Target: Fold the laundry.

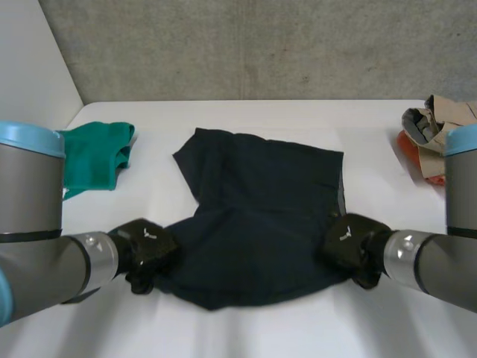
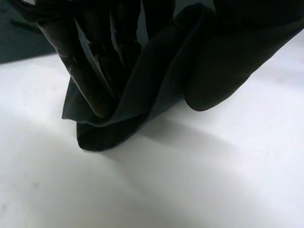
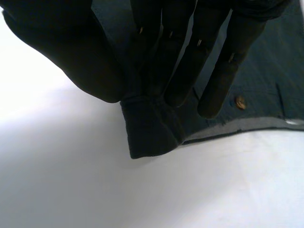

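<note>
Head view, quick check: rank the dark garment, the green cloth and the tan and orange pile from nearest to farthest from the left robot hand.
1. The dark garment: its near left corner is pinched in the left robot hand.
2. The green cloth: farther back, on the table's left side.
3. The tan and orange pile: at the far right edge.

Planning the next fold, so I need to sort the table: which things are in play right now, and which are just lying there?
In play: dark garment, pinched at its two near corners by the left hand and the right hand.

Lying about: green cloth, far left; beige and orange pile, far right. Neither is touched.
</note>
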### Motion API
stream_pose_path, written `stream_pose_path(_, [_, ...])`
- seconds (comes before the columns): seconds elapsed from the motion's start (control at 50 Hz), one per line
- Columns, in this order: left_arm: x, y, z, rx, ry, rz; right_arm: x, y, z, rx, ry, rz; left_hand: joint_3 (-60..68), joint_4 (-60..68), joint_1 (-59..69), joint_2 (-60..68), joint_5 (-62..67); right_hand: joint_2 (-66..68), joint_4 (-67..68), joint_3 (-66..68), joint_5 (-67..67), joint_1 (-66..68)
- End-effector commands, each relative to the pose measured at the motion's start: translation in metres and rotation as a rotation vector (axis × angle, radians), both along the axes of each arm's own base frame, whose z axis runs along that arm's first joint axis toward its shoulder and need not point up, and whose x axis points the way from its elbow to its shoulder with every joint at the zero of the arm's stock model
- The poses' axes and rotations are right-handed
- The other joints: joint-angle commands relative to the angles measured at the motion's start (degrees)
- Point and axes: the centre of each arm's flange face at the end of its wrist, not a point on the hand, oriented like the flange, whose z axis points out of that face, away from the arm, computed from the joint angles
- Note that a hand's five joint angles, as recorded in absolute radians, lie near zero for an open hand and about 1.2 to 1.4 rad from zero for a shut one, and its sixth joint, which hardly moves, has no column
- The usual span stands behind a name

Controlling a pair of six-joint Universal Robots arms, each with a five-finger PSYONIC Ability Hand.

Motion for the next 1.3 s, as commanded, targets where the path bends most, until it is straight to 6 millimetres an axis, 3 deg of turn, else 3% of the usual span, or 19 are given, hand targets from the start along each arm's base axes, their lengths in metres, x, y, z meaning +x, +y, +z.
stream_pose_path(0.02, [0.005, 0.017, 0.010, 0.052, -0.032, -0.052, -0.011, 0.012, 0.009, 0.062, 0.021, 0.067, 10.3, 10.1, 9.9, 10.3, 9.9, 11.4, 11.4, 11.9, 11.8, 15.2])
stream_pose_path(0.12, [0.002, 0.008, 0.018, 0.006, -0.019, -0.062, -0.010, 0.003, 0.002, 0.049, 0.016, 0.051, 3.0, 2.7, 2.5, 2.9, 2.6, 11.4, 11.4, 11.9, 11.8, 15.2])
stream_pose_path(0.16, [0.000, 0.004, 0.021, -0.009, -0.012, -0.069, -0.010, -0.003, 0.000, 0.035, 0.008, 0.035, -17.3, -17.6, -17.7, -17.4, -17.7, 11.4, 11.4, 11.9, 11.8, 15.2])
stream_pose_path(0.18, [-0.004, 0.000, 0.025, -0.037, -0.006, -0.081, -0.010, -0.008, -0.002, 0.020, -0.001, 0.015, -40.6, -40.8, -41.0, -40.6, -41.0, 11.4, 11.4, 11.9, 11.8, 15.2])
stream_pose_path(0.2, [-0.005, -0.003, 0.027, -0.051, -0.003, -0.087, -0.010, -0.011, -0.003, 0.010, -0.006, 0.006, -47.1, -47.4, -47.6, -47.2, -47.5, 11.4, 11.4, 11.9, 11.8, 15.2])
stream_pose_path(0.34, [-0.022, -0.043, 0.055, -0.247, 0.074, -0.115, -0.011, -0.026, -0.012, -0.027, -0.021, -0.041, -53.4, -53.7, -53.9, -53.5, -53.8, 11.4, 11.4, 11.9, 11.8, 15.2])
stream_pose_path(0.46, [-0.047, -0.096, 0.053, -0.394, 0.146, -0.140, -0.007, -0.028, -0.016, -0.037, -0.036, -0.041, -47.2, -47.5, -47.6, -47.3, -47.6, 11.4, 11.4, 11.9, 11.8, 15.2])
stream_pose_path(0.56, [-0.074, -0.140, 0.025, -0.451, 0.161, -0.231, -0.004, -0.032, -0.018, -0.060, -0.059, -0.051, -42.3, -42.6, -42.8, -42.4, -42.7, 11.4, 11.4, 11.9, 11.8, 15.2])
stream_pose_path(0.64, [-0.087, -0.158, 0.000, -0.469, 0.150, -0.320, -0.003, -0.033, -0.020, -0.065, -0.074, -0.061, -40.6, -40.9, -41.1, -40.7, -41.0, 11.4, 11.4, 11.9, 11.8, 15.2])
stream_pose_path(0.78, [-0.103, -0.175, -0.043, -0.511, 0.122, -0.457, -0.002, -0.033, -0.023, -0.062, -0.093, -0.074, -36.6, -36.9, -37.0, -36.7, -37.0, 11.4, 11.4, 11.9, 11.8, 15.2])
stream_pose_path(0.94, [-0.109, -0.180, -0.062, -0.552, 0.090, -0.504, -0.004, -0.037, -0.024, -0.067, -0.101, -0.090, -27.2, -27.5, -27.7, -27.3, -27.6, 11.4, 11.4, 11.9, 11.8, 15.2])
stream_pose_path(1.0, [-0.111, -0.180, -0.064, -0.563, 0.093, -0.515, -0.005, -0.039, -0.024, -0.074, -0.106, -0.098, -14.1, -14.4, -14.6, -14.2, -14.5, 11.4, 11.4, 11.9, 11.8, 15.2])
stream_pose_path(1.02, [-0.112, -0.181, -0.064, -0.575, 0.089, -0.517, -0.005, -0.040, -0.024, -0.077, -0.109, -0.102, 1.1, 0.8, 0.7, 1.0, 0.7, 11.4, 11.4, 11.9, 11.8, 15.2])
stream_pose_path(1.08, [-0.114, -0.181, -0.064, -0.596, 0.071, -0.510, -0.006, -0.042, -0.023, -0.085, -0.115, -0.108, 16.0, 15.7, 15.6, 15.9, 15.6, 11.4, 11.4, 11.9, 11.8, 15.2])
stream_pose_path(1.14, [-0.113, -0.182, -0.063, -0.602, 0.021, -0.466, -0.006, -0.043, -0.023, -0.090, -0.120, -0.112, 16.0, 15.8, 15.6, 16.0, 15.6, 11.4, 11.4, 11.9, 11.8, 15.2])
stream_pose_path(1.24, [-0.091, -0.191, -0.047, -0.592, -0.174, -0.218, -0.005, -0.044, -0.023, -0.099, -0.128, -0.114, 16.0, 15.8, 15.6, 16.0, 15.6, 11.4, 11.4, 11.9, 11.8, 15.2])
stream_pose_path(1.3, [-0.081, -0.184, -0.043, -0.539, -0.247, -0.118, -0.003, -0.042, -0.023, -0.096, -0.129, -0.108, 16.0, 15.8, 15.6, 16.0, 15.6, 11.4, 11.4, 11.9, 11.8, 15.2])
